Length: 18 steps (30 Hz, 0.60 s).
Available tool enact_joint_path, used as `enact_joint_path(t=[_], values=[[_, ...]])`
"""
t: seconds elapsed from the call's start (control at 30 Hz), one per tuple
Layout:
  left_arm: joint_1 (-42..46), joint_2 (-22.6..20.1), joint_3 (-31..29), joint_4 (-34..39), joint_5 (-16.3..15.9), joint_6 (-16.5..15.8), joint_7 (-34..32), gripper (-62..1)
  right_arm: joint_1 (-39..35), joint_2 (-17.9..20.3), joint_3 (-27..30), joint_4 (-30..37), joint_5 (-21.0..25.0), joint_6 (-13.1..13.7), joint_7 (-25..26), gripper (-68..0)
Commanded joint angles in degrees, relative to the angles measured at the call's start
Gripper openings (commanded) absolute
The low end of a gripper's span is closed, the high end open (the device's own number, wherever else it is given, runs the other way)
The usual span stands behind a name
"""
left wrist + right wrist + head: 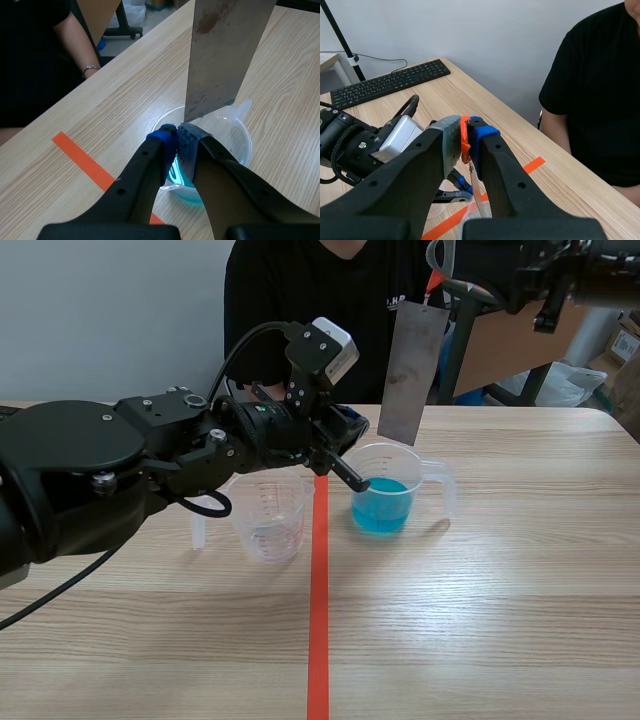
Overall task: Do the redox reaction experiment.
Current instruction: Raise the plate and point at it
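A clear beaker of blue liquid stands just right of the orange tape line. My left gripper is at its left rim, fingers shut above the beaker; in the left wrist view the beaker sits under the fingertips of that gripper. A grey metal sheet hangs upright over the beaker, its lower edge just above the rim and just ahead of my left fingertips. My right gripper, raised at the back, is shut on the sheet's orange top end.
An empty clear beaker stands left of the tape line, under my left arm. A person in a black shirt sits across the table. A black keyboard lies at the far left end of the table.
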Motion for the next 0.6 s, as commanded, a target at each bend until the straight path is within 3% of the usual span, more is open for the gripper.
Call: enact_joint_path(t=[0.0,0.57], values=[[-0.98,0.46,-0.2,1.33,-0.37,-0.35,-0.79,-56.2,0.85,0.28,0.85,1.07,0.87,0.44,0.96,-66.0],[-0.96,0.44,-0.2,1.33,-0.37,-0.39,-1.18,-56.2,0.85,0.28,0.85,1.07,0.85,0.44,0.96,-66.0]])
